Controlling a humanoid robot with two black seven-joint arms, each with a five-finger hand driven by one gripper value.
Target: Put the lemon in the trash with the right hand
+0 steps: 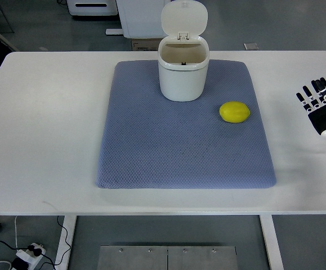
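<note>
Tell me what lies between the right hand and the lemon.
Top view: only blue mat and bare white table between right hand and lemon.

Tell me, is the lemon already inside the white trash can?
No, the lemon lies on the blue mat to the right of the open trash can, and the right hand has not touched it.

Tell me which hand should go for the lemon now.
The right hand. It hovers open at the table's right edge, nearest the round yellow lemon on the blue-grey mat. No left arm is in view.
</note>
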